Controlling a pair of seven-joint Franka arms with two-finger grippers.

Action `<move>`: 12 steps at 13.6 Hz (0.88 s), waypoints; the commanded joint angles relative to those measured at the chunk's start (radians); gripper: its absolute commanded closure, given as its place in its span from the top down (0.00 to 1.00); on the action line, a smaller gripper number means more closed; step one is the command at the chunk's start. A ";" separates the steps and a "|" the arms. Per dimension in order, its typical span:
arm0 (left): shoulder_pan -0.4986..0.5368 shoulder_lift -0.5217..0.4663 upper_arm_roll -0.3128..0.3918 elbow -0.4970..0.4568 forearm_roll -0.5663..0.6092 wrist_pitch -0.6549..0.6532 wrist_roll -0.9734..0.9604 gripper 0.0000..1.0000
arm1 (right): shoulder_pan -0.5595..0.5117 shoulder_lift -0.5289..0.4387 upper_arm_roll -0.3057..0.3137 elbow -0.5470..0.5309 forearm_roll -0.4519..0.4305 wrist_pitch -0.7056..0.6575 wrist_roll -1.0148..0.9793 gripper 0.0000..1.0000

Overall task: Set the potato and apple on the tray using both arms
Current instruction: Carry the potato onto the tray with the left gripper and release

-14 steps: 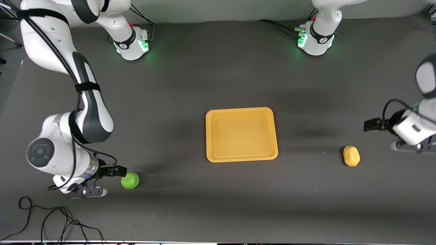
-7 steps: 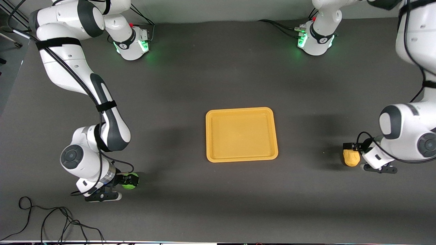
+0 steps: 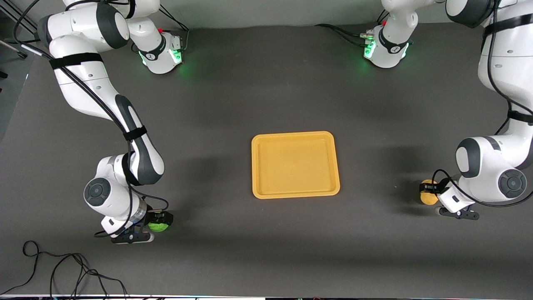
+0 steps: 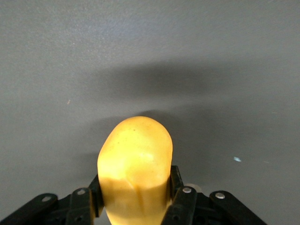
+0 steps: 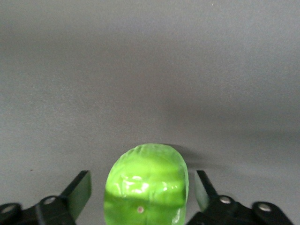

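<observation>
— What's sitting biggest on the table (image 3: 233,104)?

— The yellow-orange tray (image 3: 295,194), lying flat mid-table with nothing in it, same spot as a second ago. Both arms are working well away from it, one at each end.

— Can you see the whole arms?

— No. The left arm (image 3: 495,166) is getting cut off at the table's edge, and its upper links are running out of sight. The right arm (image 3: 125,154) is bending down from its green-lit base, with its wrist hiding most of the hand.

— And the grippers?

— The left gripper (image 3: 433,192) is down on the table at the left arm's end, fingers (image 4: 180,197) pressing both flanks of the potato (image 4: 135,168); from across the room the potato (image 3: 427,192) is half hiding under the wrist. A second ago that hand was hanging clear of it. The right gripper (image 3: 159,222) is low at the right arm's end, its fingers (image 5: 77,192) standing apart, a gap showing either side of the green apple (image 5: 146,185), which is resting on the table between them. From the front the apple (image 3: 158,227) is only peeking out; a second ago it was sitting fully visible beside the hand.
</observation>
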 commanded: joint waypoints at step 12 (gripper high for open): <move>-0.278 -0.042 -0.302 -0.047 0.002 -0.050 -0.743 0.14 | 0.007 -0.301 -0.004 0.024 0.000 -0.411 -0.009 0.33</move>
